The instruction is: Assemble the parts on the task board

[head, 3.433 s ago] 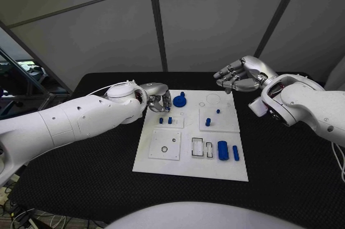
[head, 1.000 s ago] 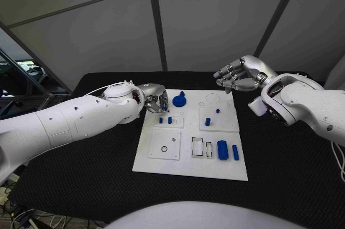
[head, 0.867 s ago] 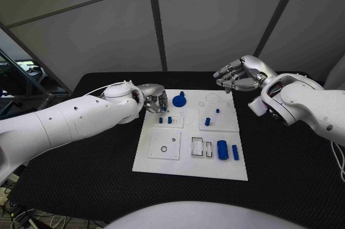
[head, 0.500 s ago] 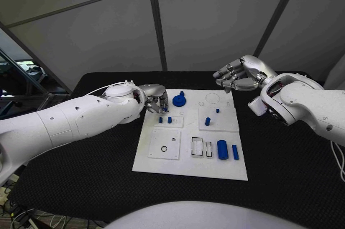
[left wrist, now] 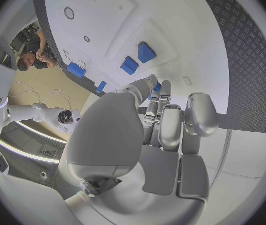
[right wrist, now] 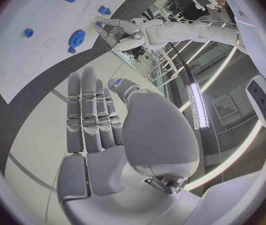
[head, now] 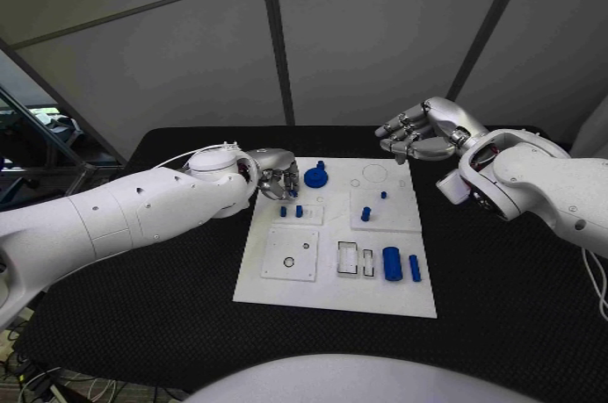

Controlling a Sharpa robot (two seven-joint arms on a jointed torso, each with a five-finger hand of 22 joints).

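Note:
The white task board lies mid-table. At its far left corner my left hand hovers, fingers curled, pinching a small blue part between its fingertips. Beside it on the board is a blue disc with a knob. Two short blue pegs stand in a small raised plate, and another peg stands to their right. A blue cylinder and a slim blue bar lie at the near right. My right hand hangs above the board's far right corner, holding nothing, fingers loosely bent.
A square plate with a small hole and two rectangular slots lie on the board's near half. Black table surrounds the board on all sides. Grey wall panels stand behind the table's far edge.
The left hand has only wavered slightly at the board's far left corner. The right hand and the parts on the board stay where they were.

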